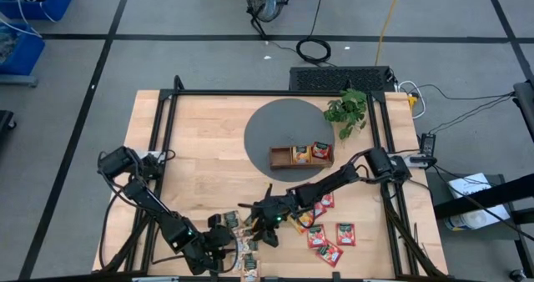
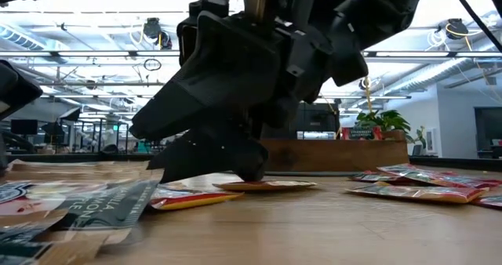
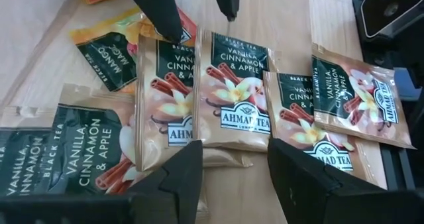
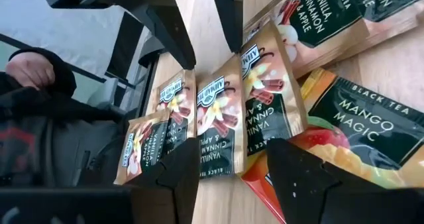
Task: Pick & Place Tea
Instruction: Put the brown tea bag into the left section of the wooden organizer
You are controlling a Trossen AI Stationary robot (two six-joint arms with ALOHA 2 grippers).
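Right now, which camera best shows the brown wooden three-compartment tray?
The high view: the brown wooden three-compartment tray shows whole from above, sachets in two compartments. The low view gives only its side wall, partly behind an arm. Neither wrist view shows it.

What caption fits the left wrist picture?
Open left gripper above pale beige square vanilla tea sachets on the wooden table.

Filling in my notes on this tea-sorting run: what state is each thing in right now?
Left gripper: open, empty, over the beige sachets near the table's front edge.
Right gripper: open, empty, low over the same sachets.
Wooden tray: two sachets in it, left compartment empty.
Red sachets: lying flat on the table.
Plant: upright, beside the tray.
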